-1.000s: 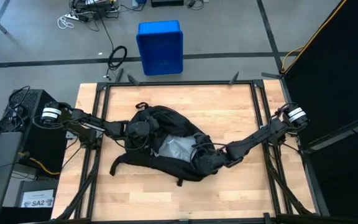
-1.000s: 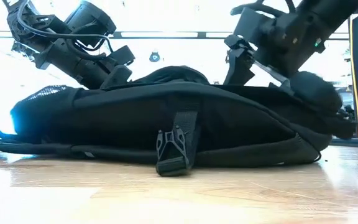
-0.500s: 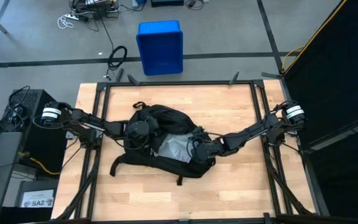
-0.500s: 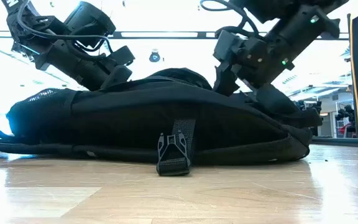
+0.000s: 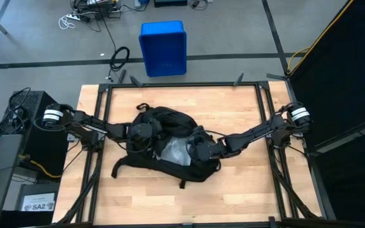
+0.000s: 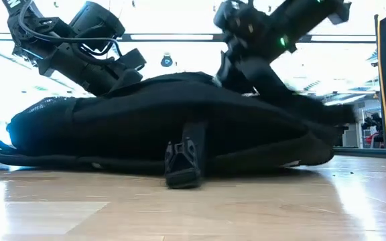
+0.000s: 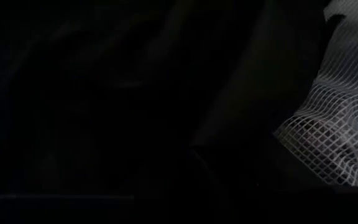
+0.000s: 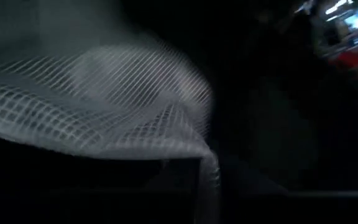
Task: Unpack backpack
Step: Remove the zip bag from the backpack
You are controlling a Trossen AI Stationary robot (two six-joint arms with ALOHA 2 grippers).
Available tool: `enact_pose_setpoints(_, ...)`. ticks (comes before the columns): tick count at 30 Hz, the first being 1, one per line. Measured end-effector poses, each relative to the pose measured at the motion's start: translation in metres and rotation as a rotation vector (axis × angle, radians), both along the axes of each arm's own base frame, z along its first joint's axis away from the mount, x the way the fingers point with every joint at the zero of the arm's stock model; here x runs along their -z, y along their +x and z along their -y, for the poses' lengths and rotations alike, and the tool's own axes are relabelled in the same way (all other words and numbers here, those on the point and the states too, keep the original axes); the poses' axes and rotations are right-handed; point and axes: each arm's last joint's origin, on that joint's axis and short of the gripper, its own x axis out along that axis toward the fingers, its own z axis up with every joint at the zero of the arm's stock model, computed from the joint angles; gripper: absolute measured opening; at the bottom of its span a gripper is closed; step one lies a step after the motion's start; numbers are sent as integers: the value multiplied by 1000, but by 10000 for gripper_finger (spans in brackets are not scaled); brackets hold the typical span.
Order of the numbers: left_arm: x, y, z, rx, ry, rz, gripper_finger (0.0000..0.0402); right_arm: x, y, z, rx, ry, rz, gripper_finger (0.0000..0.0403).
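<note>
The 2 arms reach inward from opposite sides, wrists angled down. The left gripper (image 5: 146,131) sits partly closed; the right gripper (image 5: 198,148) is fully closed.

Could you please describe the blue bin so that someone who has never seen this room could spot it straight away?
Start from the wooden table where the black backpack lies. Look past the table's far edge to the grey floor: the blue bin stands there, near a coil of black cable. It is the only bright blue, box-shaped thing in the high view.
</note>
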Motion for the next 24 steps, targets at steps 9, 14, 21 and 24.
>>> enact_pose_setpoints(9, 0, 0, 1, 10, -5, -4, 97, -67, 10, -40, 16, -168, 104, 0)
enact_pose_setpoints(14, 0, 0, 1, 13, -7, -5, 97, -93, 8, -56, 26, -280, 120, 0)
enact_pose_setpoints(21, 0, 0, 1, 13, -7, -6, 97, -100, 2, -65, -68, -305, 21, 0)
enact_pose_setpoints(24, 0, 0, 1, 13, -7, -5, 97, -88, -6, -61, -50, -242, -75, 4)
